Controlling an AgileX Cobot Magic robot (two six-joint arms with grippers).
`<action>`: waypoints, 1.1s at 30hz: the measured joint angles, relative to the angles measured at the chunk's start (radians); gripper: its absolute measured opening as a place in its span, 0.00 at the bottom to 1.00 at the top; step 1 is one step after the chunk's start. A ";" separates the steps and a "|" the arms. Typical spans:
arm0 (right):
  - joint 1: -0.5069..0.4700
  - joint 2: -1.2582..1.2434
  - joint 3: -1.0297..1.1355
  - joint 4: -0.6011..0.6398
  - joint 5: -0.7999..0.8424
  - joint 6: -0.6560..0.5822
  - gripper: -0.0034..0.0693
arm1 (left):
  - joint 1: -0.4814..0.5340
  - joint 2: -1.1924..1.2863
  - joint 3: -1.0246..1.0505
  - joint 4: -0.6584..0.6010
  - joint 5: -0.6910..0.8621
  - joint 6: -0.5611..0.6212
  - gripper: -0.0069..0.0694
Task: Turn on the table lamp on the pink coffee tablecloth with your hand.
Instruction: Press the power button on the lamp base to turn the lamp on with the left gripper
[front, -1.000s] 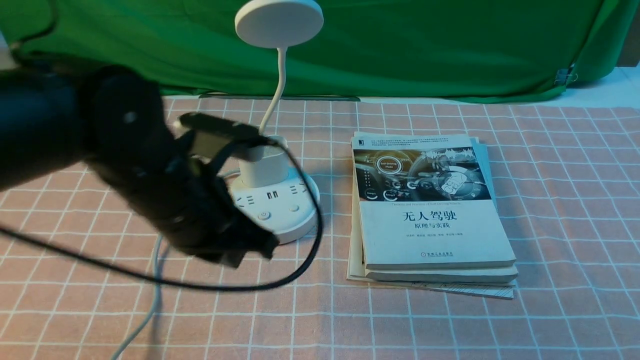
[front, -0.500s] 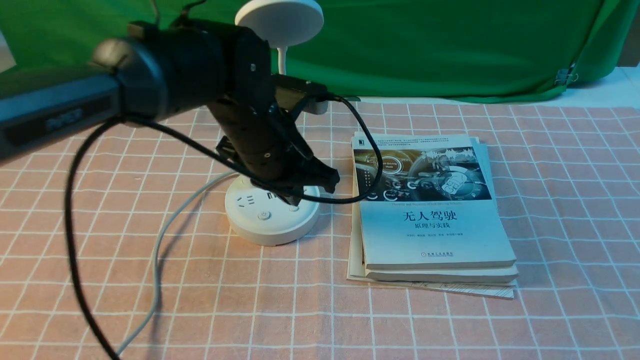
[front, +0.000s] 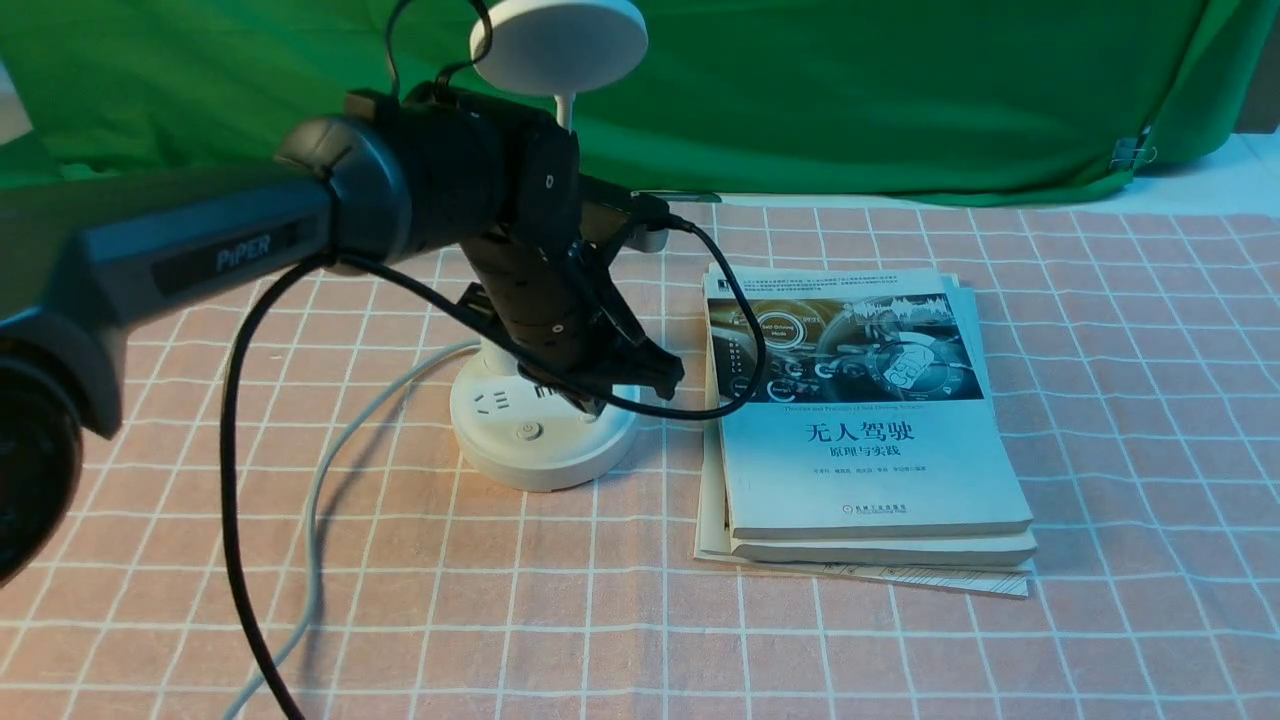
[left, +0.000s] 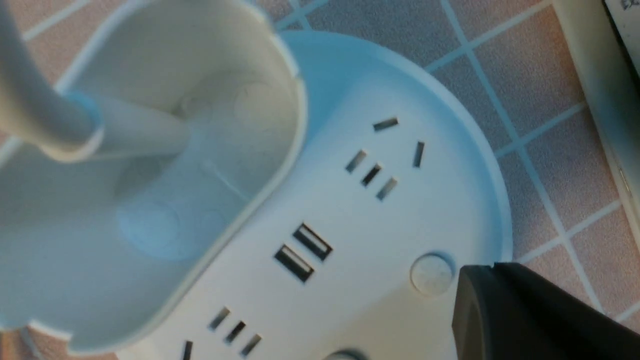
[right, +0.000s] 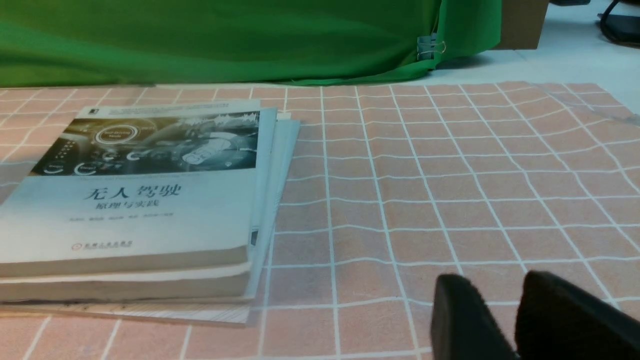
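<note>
The white table lamp stands on the pink coffee tablecloth (front: 900, 640), with its disc head (front: 558, 45) at the top and its round base (front: 540, 440) below. My left gripper (front: 598, 402) reaches down from the PiPER arm onto the right side of the base. In the left wrist view its dark fingers (left: 500, 310) are pressed together, and the gripper (left: 487, 272) rests right beside a small round button (left: 432, 272) near the base's rim. Sockets, USB ports and the cup holder (left: 150, 150) show there. My right gripper (right: 500, 295) hovers low over bare cloth, slightly open and empty.
A stack of books (front: 860, 420) lies right of the lamp, close to the base, and also shows in the right wrist view (right: 135, 200). The lamp's grey cord (front: 315, 520) and my arm's black cable (front: 235, 500) trail across the cloth at left. Green backdrop cloth (front: 850, 90) hangs behind.
My left arm swung down from the lamp's front left and over to the right side of the base. Since half a second ago it has only settled slightly.
</note>
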 joint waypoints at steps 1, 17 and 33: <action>0.000 0.000 0.000 0.000 0.000 0.000 0.38 | 0.000 0.003 0.000 0.000 -0.003 0.000 0.12; 0.000 0.000 0.000 0.000 0.000 0.000 0.38 | 0.000 0.060 -0.020 0.002 0.022 -0.004 0.12; 0.000 0.000 0.000 0.000 0.000 0.000 0.38 | 0.000 0.013 -0.009 0.075 0.014 -0.033 0.12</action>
